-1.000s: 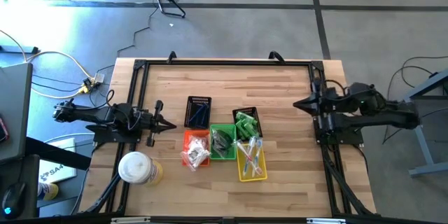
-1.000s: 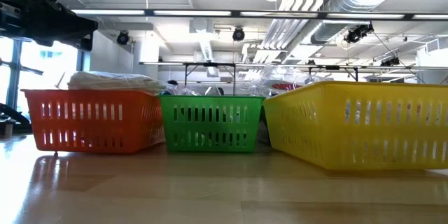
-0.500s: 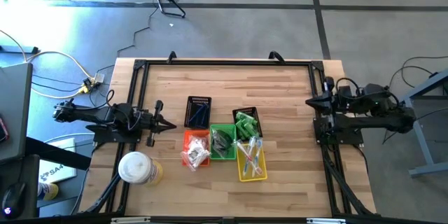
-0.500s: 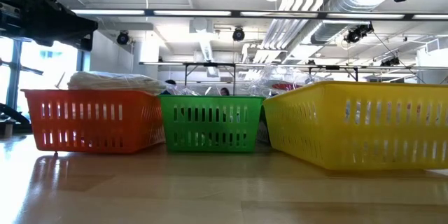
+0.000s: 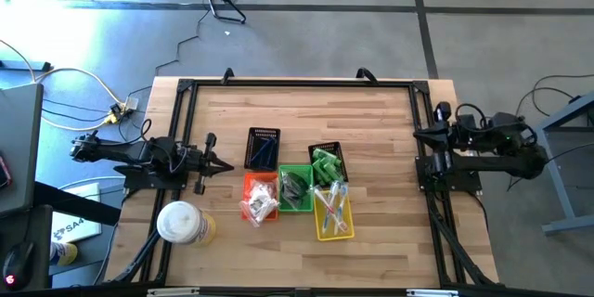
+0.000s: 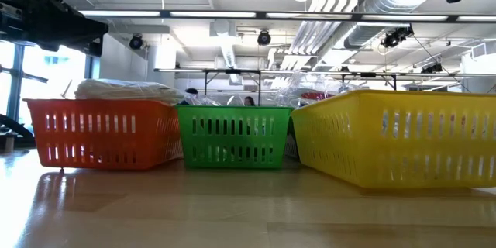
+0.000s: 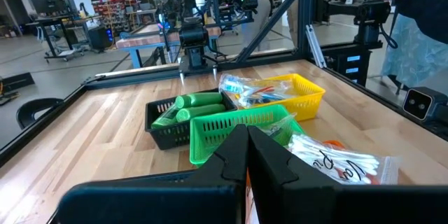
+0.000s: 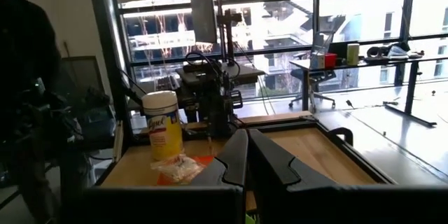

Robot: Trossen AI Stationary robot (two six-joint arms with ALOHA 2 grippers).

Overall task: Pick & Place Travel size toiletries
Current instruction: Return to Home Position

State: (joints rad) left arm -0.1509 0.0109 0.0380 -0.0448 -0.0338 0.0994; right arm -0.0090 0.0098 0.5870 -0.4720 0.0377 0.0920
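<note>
**Ana:** Where are the little green tubes (image 5: 325, 163)?

**Ben:** They lie in the black basket (image 5: 325, 148) on the right. It sits just behind the green basket (image 5: 295, 210) and the yellow basket (image 5: 336, 236).

**Ana:** And the other small things?

**Ben:** The clear-wrapped white pieces (image 5: 259, 202) sit in the orange basket (image 5: 249, 178). The slim wrapped sticks (image 5: 331, 206) are in the yellow one. Thin dark pieces (image 5: 264, 151) lie in the other black basket (image 5: 264, 132), farther left.

**Ana:** What about the left gripper (image 5: 225, 165)?

**Ben:** It hangs over the left side of the table (image 5: 371, 116), near the baskets, and points at them. Its two fingers (image 7: 234, 150) are pressed together with nothing between them.

**Ana:** And the right gripper (image 5: 415, 135)?

**Ben:** It is at the right edge of the table, well apart from the baskets. Its fingers (image 8: 234, 157) are pressed together too, and they hold nothing.

**Ana:** What is the big round thing?

**Ben:** A white-and-yellow wipes tub (image 5: 182, 222). It stands by the left arm, near the orange basket.
</note>
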